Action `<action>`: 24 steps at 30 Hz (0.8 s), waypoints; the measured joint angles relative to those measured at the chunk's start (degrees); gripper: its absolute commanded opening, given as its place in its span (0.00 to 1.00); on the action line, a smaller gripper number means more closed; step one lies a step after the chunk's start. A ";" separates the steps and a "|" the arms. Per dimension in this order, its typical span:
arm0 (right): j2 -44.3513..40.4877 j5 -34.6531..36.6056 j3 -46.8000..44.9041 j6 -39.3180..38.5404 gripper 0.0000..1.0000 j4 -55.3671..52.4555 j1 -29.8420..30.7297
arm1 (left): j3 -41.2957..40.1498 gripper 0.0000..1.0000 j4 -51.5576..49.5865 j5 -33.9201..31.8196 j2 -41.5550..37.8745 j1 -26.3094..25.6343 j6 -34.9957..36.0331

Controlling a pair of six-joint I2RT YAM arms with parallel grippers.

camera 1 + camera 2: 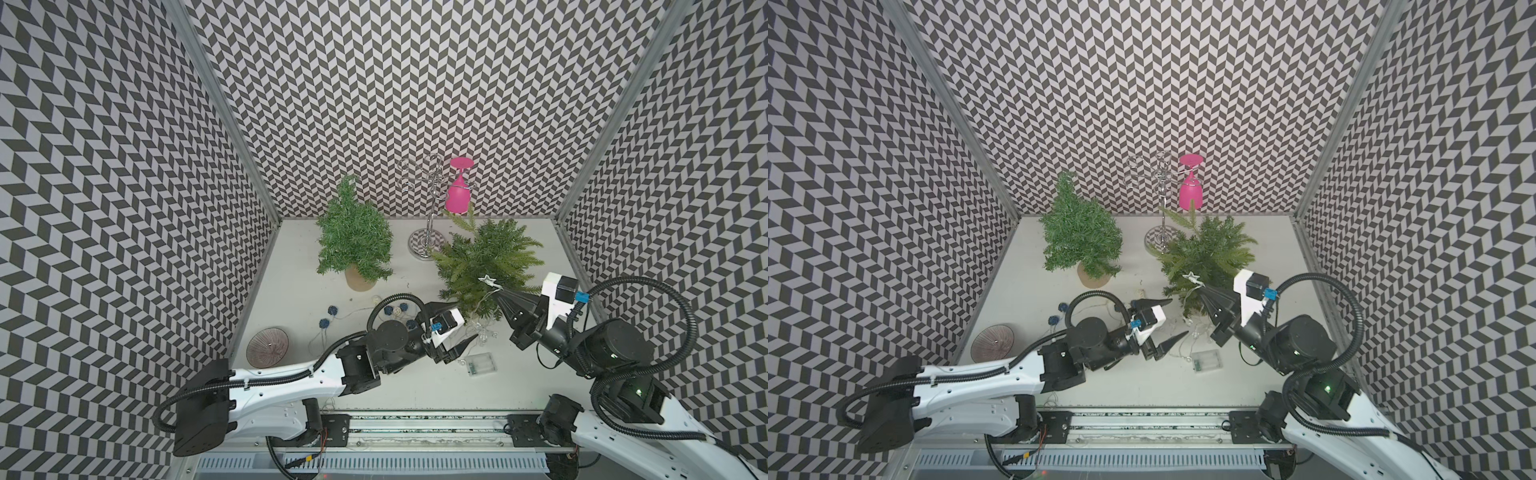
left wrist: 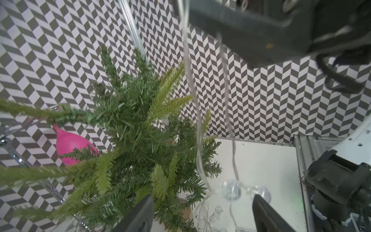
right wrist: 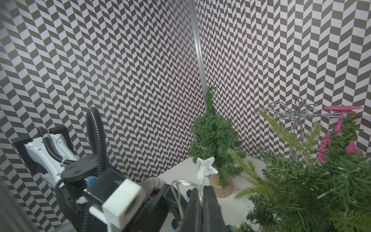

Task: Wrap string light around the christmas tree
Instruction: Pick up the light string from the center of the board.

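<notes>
Nearest, low in the frame, the left gripper [image 1: 1169, 321] stands released, its black tapered fingers spread above the white table [image 1: 415, 386]. A clear plastic battery box [image 1: 482, 363] lies just right of it, and a ribbed glass bowl [image 1: 268, 347] sits at lower left. Right of centre, the right gripper [image 1: 501, 293] is clenched on the string light [image 2: 231, 189]. Its thin wire carries a glittery star [image 1: 488, 281] against the feathery christmas tree [image 1: 486, 257], and its clear bulbs lie at the tree's foot. Farther back, a pink goblet [image 1: 457, 197] hangs upside down from a chrome rack [image 1: 427, 244].
</notes>
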 measured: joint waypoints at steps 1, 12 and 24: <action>-0.46 0.02 0.00 -0.07 0.00 0.02 0.00 | -0.98 0.76 0.94 -0.02 0.81 0.70 -0.66; -2.32 0.63 -1.01 -0.26 0.00 0.04 0.00 | -4.90 0.73 8.83 3.34 7.15 2.62 -4.50; -2.43 2.10 -1.01 -0.26 0.00 0.04 0.00 | -11.13 0.84 17.94 10.49 6.51 3.43 -7.28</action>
